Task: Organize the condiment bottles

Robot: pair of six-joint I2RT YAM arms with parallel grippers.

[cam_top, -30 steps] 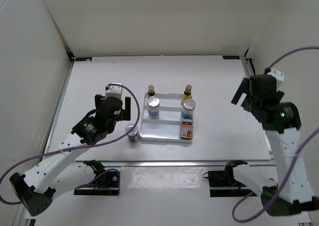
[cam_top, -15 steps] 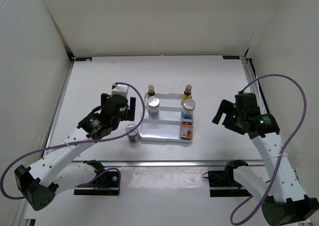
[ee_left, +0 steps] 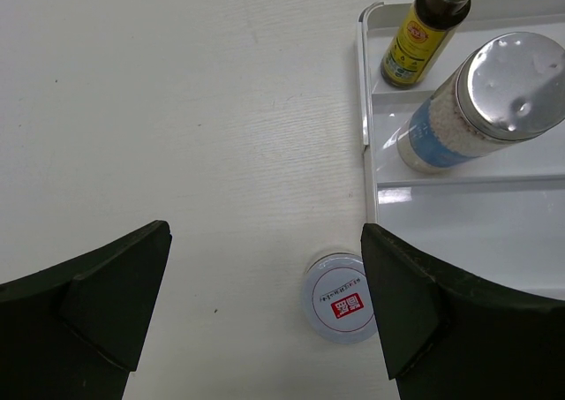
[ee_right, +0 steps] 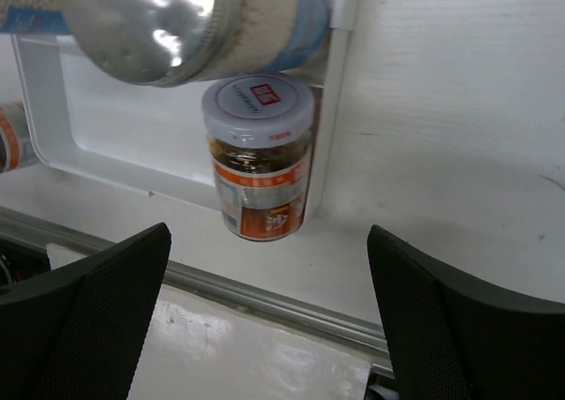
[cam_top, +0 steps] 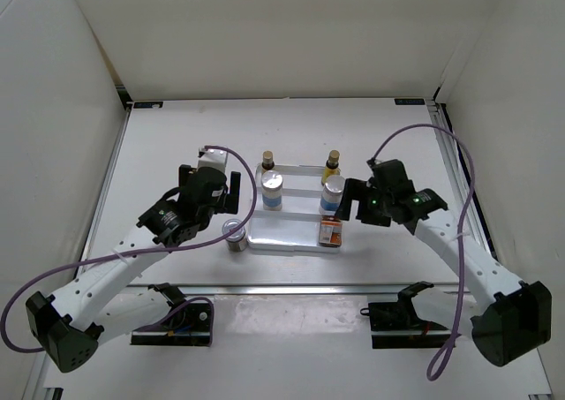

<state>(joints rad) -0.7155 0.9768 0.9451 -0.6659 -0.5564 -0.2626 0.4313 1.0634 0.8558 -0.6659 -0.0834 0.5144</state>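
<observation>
As left pincer (ee_left: 265,241) waits, right pincer (ee_right: 267,237) reached tray (cam_top: 287,234).

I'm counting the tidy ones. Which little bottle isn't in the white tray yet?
The short jar with the red-white label, standing alone on the table just off the near left corner of the tray. All the others stand inside it.

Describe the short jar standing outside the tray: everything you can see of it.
The jar is short and round, with a pale lid bearing a thin red ring and a red mark in the middle. It stands upright on the table, outside the tray, close by its left wall near the front corner; whether they touch cannot be told. The left gripper hangs open above it and does not hold it.
</observation>
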